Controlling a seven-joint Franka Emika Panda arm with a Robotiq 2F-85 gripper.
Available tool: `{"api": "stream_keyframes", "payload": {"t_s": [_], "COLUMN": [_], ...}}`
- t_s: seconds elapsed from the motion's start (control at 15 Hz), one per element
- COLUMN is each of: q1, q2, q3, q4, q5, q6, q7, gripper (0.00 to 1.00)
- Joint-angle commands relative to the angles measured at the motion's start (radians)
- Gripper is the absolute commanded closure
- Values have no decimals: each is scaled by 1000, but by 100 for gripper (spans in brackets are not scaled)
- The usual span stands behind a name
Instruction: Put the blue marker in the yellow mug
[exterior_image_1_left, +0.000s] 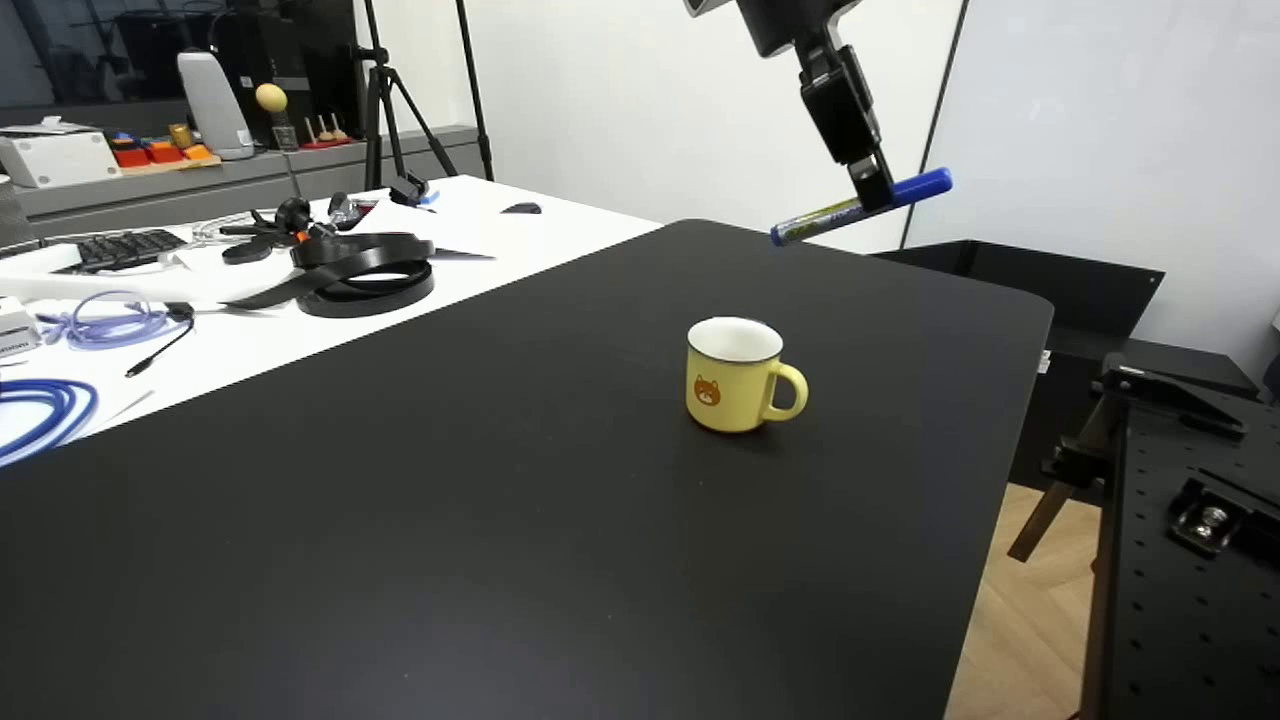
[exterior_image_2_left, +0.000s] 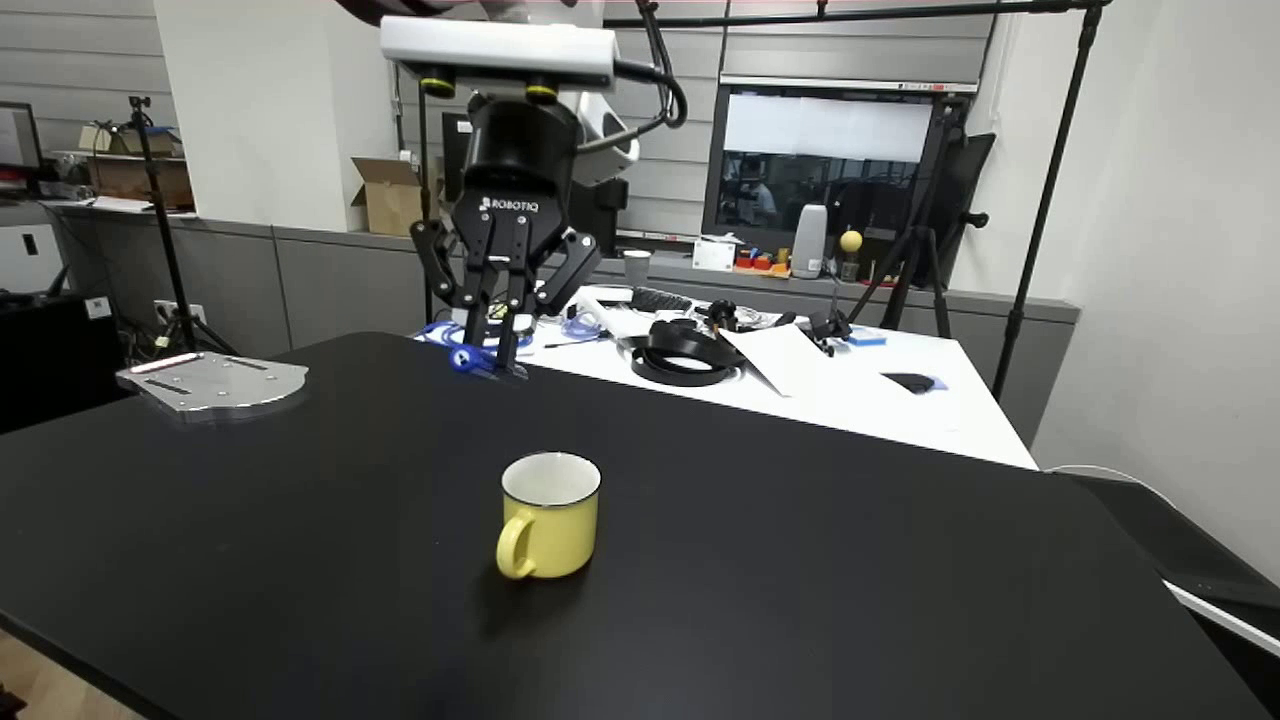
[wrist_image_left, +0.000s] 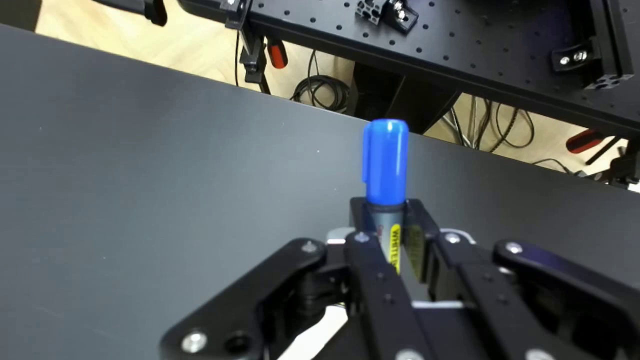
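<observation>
Yellow mug (exterior_image_2_left: 560, 530), upright on the black table (exterior_image_2_left: 850, 570), seen in an exterior view. Farther back, the gripper (exterior_image_2_left: 491, 347) pinches the blue marker (exterior_image_2_left: 467, 358) crosswise near mid-length, raised above the black table and well apart from the mug. Beyond: a white table (exterior_image_2_left: 930, 420) bearing a coiled black strap (exterior_image_2_left: 700, 348), then a cardboard box (exterior_image_2_left: 392, 203).
</observation>
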Motion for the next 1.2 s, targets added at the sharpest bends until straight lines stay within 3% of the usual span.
{"api": "stream_keyframes", "payload": {"t_s": [0.0, 0.47, 1.13], "q1": [-3, -17, -40], "q2": [103, 271, 393], "q3": [6, 5, 5], "q4": [75, 198, 291], "q5": [4, -5, 0], "q6": [18, 9, -20], "q7": [-52, -68, -56], "gripper": [95, 95, 95]}}
